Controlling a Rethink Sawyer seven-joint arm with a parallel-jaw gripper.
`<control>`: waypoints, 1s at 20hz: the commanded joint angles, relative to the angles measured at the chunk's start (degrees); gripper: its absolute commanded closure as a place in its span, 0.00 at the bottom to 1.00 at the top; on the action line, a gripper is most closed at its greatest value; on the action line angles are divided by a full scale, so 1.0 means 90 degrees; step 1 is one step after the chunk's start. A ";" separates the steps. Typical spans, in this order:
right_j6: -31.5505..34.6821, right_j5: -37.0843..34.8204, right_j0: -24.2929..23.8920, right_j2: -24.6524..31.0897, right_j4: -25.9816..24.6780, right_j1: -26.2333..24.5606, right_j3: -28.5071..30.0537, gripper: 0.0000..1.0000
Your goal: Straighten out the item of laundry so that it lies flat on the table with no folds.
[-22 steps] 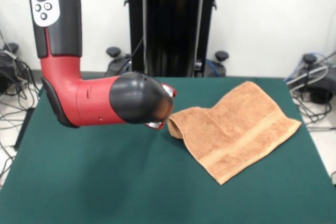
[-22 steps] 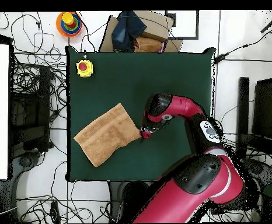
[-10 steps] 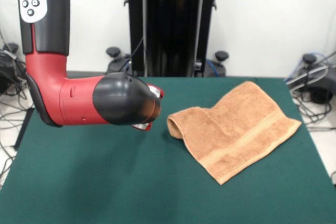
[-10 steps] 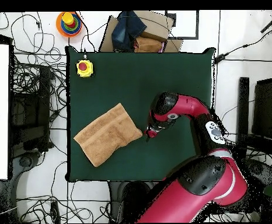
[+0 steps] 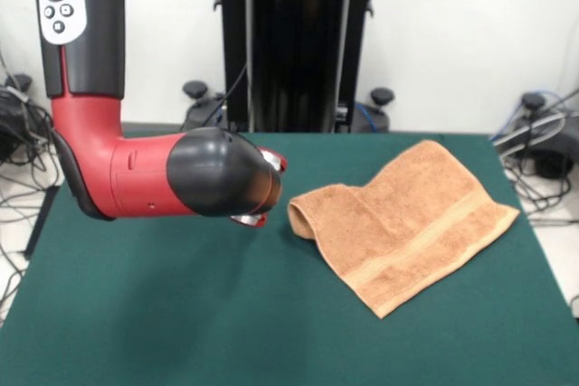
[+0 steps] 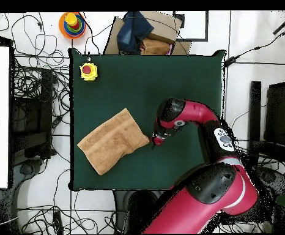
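**Claw clear of the towel, fold still in**

Working left to right in my front camera, I see the red and black arm's gripper [image 5: 258, 192] just beside the rolled-over corner of the light orange-tan terry-cloth towel [image 5: 407, 223], not touching it. A second ago it sat against that corner; it has since backed off and now edges closer again. The claw stands open; the wrist hides only part of it. The towel has not shifted, lying right of the gripper on the dark green felt table [image 5: 181, 314], one corner still doubled over, so I judge the flattening unfinished.

Overhead, a yellow box with a red button [image 6: 88, 71] sits well apart from the towel, near the table's corner. Nothing blocks the approach.
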State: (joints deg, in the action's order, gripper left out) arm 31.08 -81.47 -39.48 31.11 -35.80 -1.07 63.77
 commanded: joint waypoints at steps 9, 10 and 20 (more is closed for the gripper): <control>0.1460 0.2148 0.0291 0.0122 0.0171 0.0829 0.1379 0.00; 0.1701 0.2261 0.0331 0.0126 0.0255 0.1026 0.1586 0.00; 0.2335 0.3630 0.0746 -0.0084 0.1030 0.1202 0.2033 0.00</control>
State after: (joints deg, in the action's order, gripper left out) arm 32.00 -53.08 -36.55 31.18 -30.50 8.81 77.99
